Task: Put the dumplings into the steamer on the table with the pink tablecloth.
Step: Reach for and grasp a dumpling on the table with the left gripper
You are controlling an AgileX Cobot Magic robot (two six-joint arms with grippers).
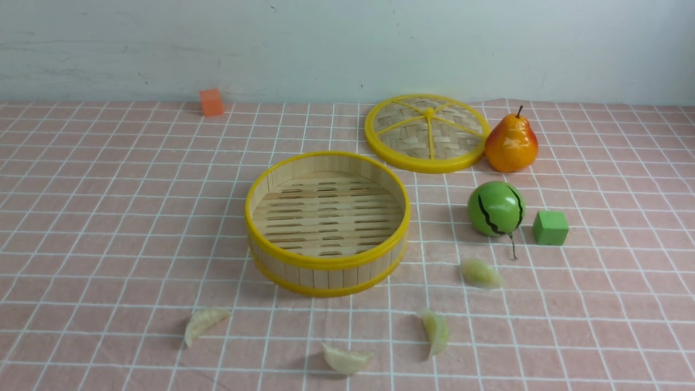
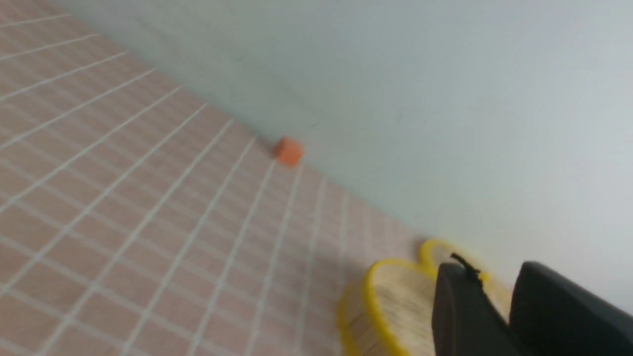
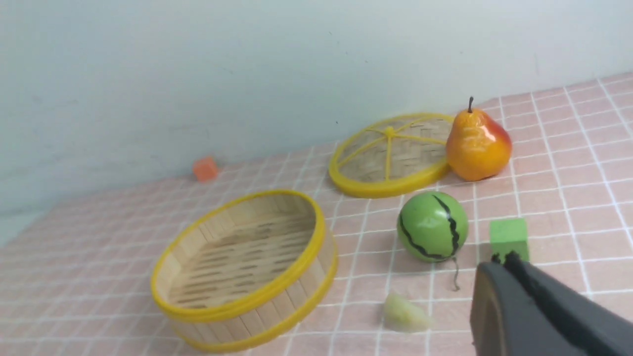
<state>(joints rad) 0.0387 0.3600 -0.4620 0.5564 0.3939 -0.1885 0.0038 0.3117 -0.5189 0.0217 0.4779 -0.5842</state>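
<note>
The steamer (image 1: 326, 264) stands empty at the middle of the table's pink tablecloth (image 1: 108, 217). Several pale dumplings lie on the cloth in front of it: one at the left (image 1: 203, 323), one at the front (image 1: 346, 359), one right of that (image 1: 436, 331), and one near the green ball (image 1: 480, 273). Neither gripper shows in the front view. In the left wrist view, my left gripper (image 2: 492, 268) is open and empty, with the steamer's rim (image 2: 376, 306) beside it. My right gripper (image 3: 505, 258) is shut and empty, high above the table.
A flat woven lid (image 1: 426, 133) lies behind the steamer to the right, with a pear (image 1: 511, 144) touching it. A green striped ball (image 1: 495, 209) and a green cube (image 1: 550, 227) sit right of the steamer. An orange cube (image 1: 211, 102) rests by the back wall.
</note>
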